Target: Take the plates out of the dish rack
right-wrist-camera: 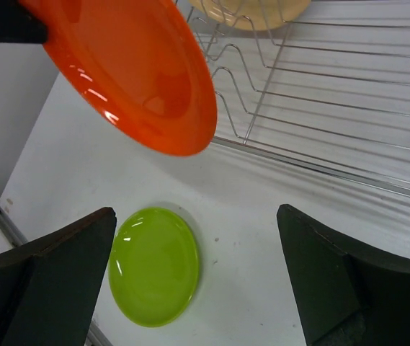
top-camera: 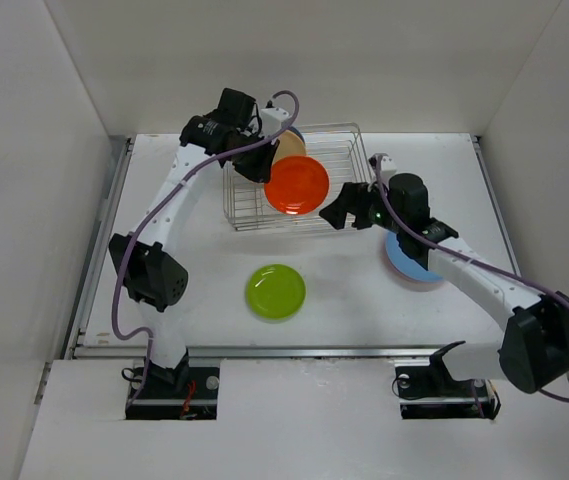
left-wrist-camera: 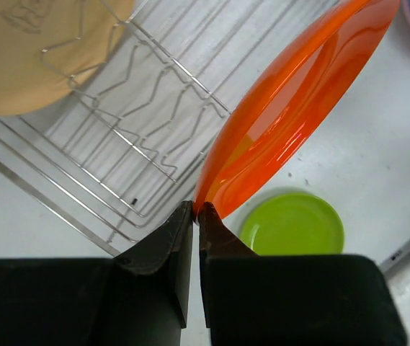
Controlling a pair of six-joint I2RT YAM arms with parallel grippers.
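Observation:
My left gripper (top-camera: 262, 168) (left-wrist-camera: 197, 210) is shut on the rim of the orange-red plate (top-camera: 297, 185) (left-wrist-camera: 298, 108) and holds it tilted above the front of the wire dish rack (top-camera: 336, 140) (left-wrist-camera: 140, 122). A tan plate (top-camera: 289, 146) (left-wrist-camera: 39, 50) stands in the rack's back left. The lime green plate (top-camera: 275, 291) (left-wrist-camera: 295, 227) lies flat on the table in front of the rack. My right gripper (top-camera: 340, 212) (right-wrist-camera: 196, 213) is open and empty just right of the orange-red plate (right-wrist-camera: 132, 72), above the table near the green plate (right-wrist-camera: 154, 263). The rack (right-wrist-camera: 334, 108) lies ahead of it.
A blue plate (top-camera: 416, 268) lies on a pink plate on the table at the right, partly under my right arm. White walls enclose the table on the left, back and right. A metal rail runs along the table's near edge (top-camera: 264, 350).

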